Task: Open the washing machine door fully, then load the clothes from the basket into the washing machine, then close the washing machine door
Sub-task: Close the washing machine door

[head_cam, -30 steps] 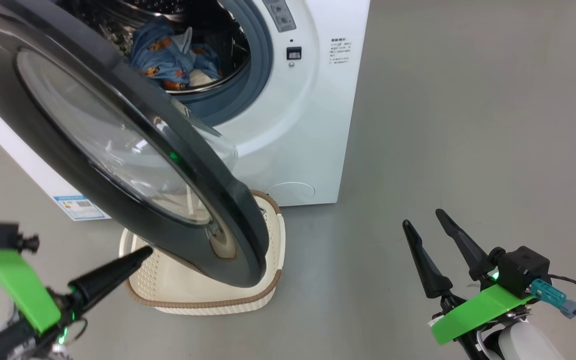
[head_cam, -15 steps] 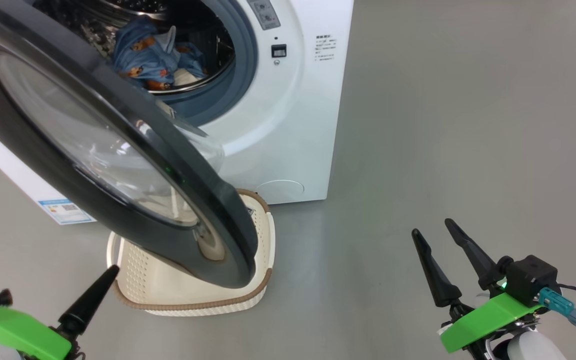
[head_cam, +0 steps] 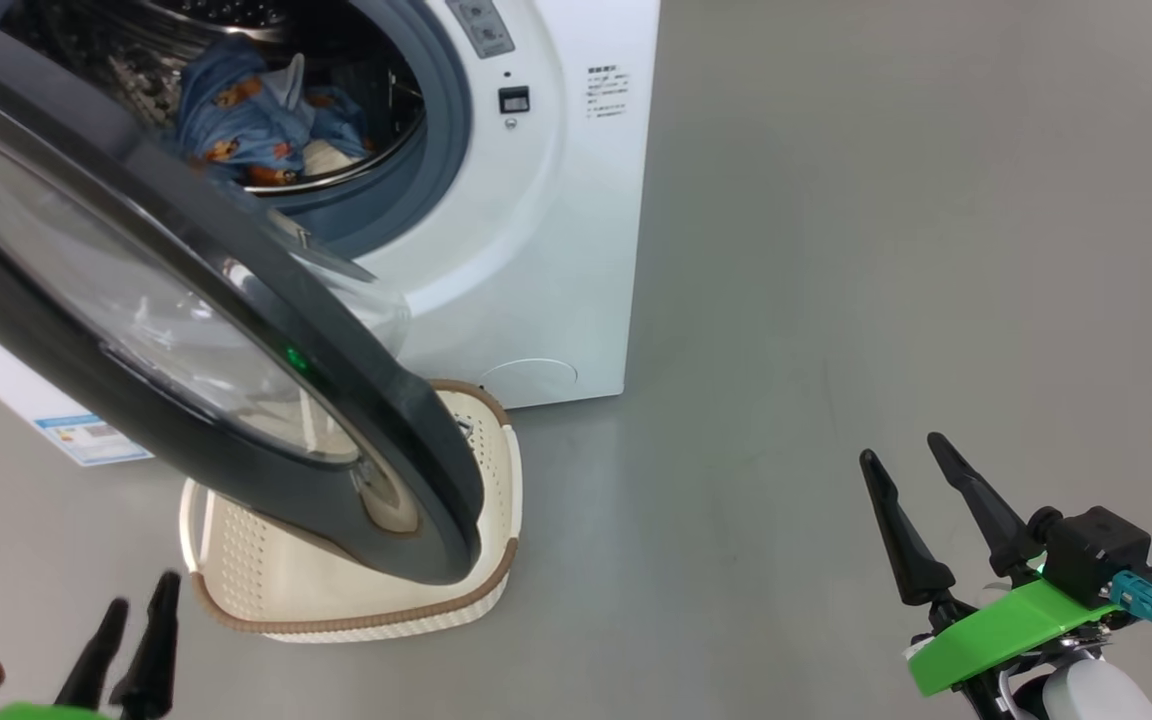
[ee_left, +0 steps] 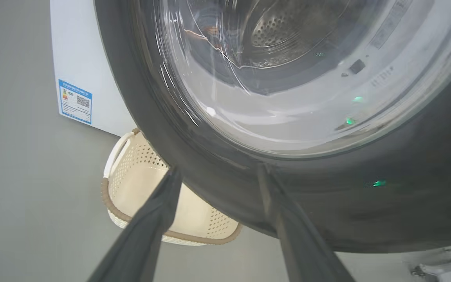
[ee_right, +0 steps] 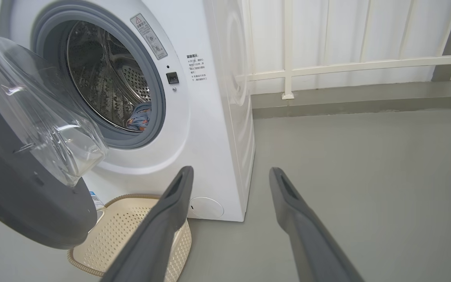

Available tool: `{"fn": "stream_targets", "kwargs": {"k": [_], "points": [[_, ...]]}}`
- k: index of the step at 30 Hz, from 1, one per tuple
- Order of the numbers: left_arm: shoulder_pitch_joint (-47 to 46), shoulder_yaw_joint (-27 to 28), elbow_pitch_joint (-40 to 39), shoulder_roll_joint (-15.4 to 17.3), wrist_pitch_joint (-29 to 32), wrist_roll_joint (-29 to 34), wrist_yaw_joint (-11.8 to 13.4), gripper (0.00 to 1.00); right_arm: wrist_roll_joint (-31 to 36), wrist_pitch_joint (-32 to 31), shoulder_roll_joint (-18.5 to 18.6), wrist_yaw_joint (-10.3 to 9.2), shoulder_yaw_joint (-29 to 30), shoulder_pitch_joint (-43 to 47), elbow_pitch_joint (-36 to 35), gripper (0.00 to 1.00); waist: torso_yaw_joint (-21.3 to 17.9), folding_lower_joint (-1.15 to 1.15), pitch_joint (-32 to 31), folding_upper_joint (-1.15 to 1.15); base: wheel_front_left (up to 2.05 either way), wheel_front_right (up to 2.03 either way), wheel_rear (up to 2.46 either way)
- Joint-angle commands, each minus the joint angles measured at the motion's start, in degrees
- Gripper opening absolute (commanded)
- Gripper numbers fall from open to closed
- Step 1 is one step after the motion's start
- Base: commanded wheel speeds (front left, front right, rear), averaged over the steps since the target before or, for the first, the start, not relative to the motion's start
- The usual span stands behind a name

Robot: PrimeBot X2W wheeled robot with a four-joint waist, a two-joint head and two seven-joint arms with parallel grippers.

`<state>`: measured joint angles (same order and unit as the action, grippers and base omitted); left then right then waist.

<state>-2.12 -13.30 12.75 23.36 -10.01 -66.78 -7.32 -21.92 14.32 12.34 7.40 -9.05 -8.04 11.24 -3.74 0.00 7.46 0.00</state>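
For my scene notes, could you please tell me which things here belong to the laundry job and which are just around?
Job: washing machine, its door, clothes inside, basket below the door.
Just around: white railing, grey floor.

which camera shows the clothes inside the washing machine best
The head view: the clothes lie plainly in the drum, blue fabric with orange prints. The right wrist view catches a small patch of them behind the seal's edge. The left wrist view looks through the washing machine door glass, too distorted to tell.
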Motion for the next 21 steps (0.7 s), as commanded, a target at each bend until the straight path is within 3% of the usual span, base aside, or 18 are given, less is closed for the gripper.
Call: {"fn": "stream_targets", "kwargs": {"k": [1,4,6,13,21], "points": [[-1.56,0.31,1.01,3.15,-3.1,3.06,-0.17,1.0,-0.32,0.68,0.33,0.09,-0.77,0.72,-1.04,1.0,-0.46,0.0,-0.06,0.0,0.0,0.0,0.0],[-2.58,-0.73,4.26,3.57,-4.84,7.94,-0.17,1.0,-0.32,0.68,0.23,0.09,-0.37,0.87,-0.91,1.0,-0.87,0.0,-0.09,0.0,0.0,0.0,0.0],[-3.36,2.19,4.49,2.42,-4.93,12.87,-0.17,1.0,-0.31,0.68,0.23,0.09,-0.01,1.04,-0.98,1.0,-0.98,0.0,-0.01,0.0,0.0,0.0,0.0],[-1.66,16.05,-1.97,-6.01,-4.97,33.1,-0.17,1.0,-0.12,0.68,0.08,0.09,1.18,1.21,-1.39,1.0,-1.49,0.0,0.56,0.0,0.0,0.0,0.0],[0.78,19.22,-4.93,-10.53,-4.98,41.67,-0.17,1.0,0.01,0.68,-0.19,0.09,1.64,1.28,-1.43,1.0,-1.52,0.0,0.62,0.0,0.0,0.0,0.0]]}}
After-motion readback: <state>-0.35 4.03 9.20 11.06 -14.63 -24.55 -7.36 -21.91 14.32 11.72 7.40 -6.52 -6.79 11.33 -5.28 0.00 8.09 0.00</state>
